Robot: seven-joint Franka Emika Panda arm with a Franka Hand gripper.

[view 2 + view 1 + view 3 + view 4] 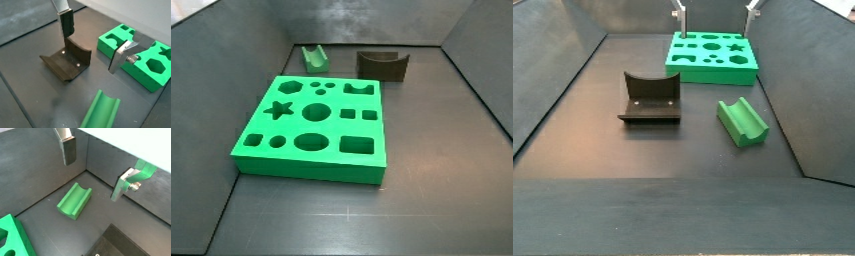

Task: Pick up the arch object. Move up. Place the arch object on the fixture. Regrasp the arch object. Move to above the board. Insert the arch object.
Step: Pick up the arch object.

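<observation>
Here we see the large thick bright green square board [311, 125], cut through with a star, circles, squares, ovals and an arch shape, lying flat on the dark grey floor [425, 190] of the walled work area; it also shows in a side view [714, 55] and in part in both wrist views [137, 55] [13, 235]. Next in size, the small dark grey-brown fixture [649, 98], a block with a concave U-shaped dip on a base plate, stands on the floor apart from the board, and we find it again in a wrist view [67, 61] and a side view [382, 64]. The small bright green arch object [742, 121] lies on the floor beside the fixture, not touching it, its curved notch facing up; it shows too in a wrist view [75, 200] and a side view [314, 57]. The gripper [93, 170] hangs above the floor with its flat silver fingers [69, 150] spread wide apart and nothing between them; in a side view its fingertips [679, 14] show just above the board's far edge.
</observation>
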